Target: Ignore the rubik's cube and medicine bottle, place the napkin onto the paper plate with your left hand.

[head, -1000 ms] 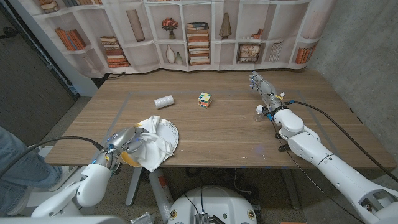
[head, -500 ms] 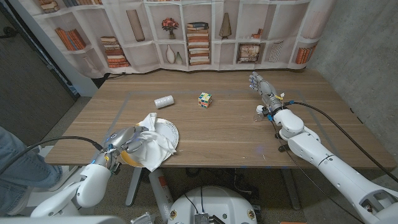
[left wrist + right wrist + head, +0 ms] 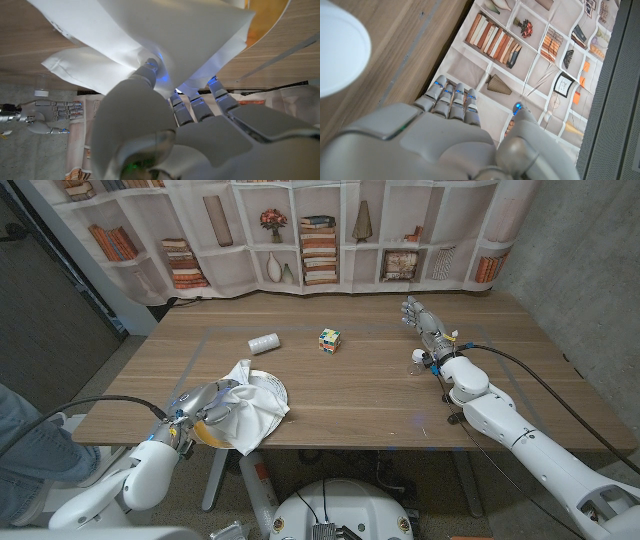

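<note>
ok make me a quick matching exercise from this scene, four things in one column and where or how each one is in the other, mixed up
Things:
1. napkin
2. rubik's cube
3. medicine bottle
4. right robot hand

Places or states:
A. lying on its side on the table, left of the cube in the head view
B. just released by the left robot hand, draped over the paper plate
C. holding nothing, near the table's far right part
D. standing alone near the middle of the table's far half

Pairs: 1-B, 2-D, 3-A, 4-C
</note>
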`<state>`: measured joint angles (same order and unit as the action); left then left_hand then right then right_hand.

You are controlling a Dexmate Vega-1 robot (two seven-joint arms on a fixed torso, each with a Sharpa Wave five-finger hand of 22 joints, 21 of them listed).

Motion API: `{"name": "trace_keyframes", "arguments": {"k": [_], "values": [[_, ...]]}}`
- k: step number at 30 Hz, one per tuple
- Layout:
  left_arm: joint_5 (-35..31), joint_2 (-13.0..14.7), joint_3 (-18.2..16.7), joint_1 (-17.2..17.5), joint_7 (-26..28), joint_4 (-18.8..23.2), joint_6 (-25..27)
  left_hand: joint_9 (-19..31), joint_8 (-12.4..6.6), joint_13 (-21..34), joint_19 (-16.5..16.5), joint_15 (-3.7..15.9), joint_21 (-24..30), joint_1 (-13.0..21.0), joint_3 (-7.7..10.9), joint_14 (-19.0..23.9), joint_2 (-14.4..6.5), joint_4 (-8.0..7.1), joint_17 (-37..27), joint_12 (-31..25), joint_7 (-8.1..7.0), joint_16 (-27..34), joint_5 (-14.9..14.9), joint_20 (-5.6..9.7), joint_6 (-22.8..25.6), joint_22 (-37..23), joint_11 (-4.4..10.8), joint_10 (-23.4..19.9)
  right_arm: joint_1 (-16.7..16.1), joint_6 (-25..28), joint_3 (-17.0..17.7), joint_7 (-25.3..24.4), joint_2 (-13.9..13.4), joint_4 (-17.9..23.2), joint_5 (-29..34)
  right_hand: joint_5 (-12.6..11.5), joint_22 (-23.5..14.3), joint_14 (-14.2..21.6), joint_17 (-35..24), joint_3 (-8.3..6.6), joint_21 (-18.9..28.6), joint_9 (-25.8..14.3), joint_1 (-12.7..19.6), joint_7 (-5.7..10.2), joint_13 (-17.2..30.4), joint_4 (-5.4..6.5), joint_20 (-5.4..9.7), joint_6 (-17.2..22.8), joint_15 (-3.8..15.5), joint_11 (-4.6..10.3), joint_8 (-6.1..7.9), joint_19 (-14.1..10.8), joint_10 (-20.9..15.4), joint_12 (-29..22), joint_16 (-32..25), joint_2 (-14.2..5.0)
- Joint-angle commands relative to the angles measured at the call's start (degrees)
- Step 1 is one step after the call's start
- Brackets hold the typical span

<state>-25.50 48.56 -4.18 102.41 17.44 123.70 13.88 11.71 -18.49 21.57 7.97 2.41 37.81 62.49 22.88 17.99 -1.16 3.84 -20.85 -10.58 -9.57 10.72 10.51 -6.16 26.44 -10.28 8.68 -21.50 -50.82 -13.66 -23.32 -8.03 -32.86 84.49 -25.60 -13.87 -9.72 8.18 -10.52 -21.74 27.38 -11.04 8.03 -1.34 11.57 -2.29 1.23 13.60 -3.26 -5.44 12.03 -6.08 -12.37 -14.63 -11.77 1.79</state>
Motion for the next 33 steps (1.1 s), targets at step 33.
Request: {"name": "trace_keyframes", "arguments": {"k": [33], "values": [[-2.88,0.39,-6.61,3.97,-8.47,7.66,2.69,0.11,6.14,-3.59,-7.47,-0.34,-5.53,-6.48,-2.45,-10.94,1.07,-1.81,4.35,-0.45,1.00,0.03,0.76,-2.23,-10.13,-0.12,-1.90,10.51,-2.73,-0.64,1.41,-1.06,-1.43,3.20,-0.08,-0.02,-0.35,-0.25,-0.24,-0.17,-0.14,-0.34,0.50,0.07,0.13,-0.40,-0.14,-0.33,0.22,0.04,-0.13,0.07,0.14,-0.13,0.04,-0.27]]}}
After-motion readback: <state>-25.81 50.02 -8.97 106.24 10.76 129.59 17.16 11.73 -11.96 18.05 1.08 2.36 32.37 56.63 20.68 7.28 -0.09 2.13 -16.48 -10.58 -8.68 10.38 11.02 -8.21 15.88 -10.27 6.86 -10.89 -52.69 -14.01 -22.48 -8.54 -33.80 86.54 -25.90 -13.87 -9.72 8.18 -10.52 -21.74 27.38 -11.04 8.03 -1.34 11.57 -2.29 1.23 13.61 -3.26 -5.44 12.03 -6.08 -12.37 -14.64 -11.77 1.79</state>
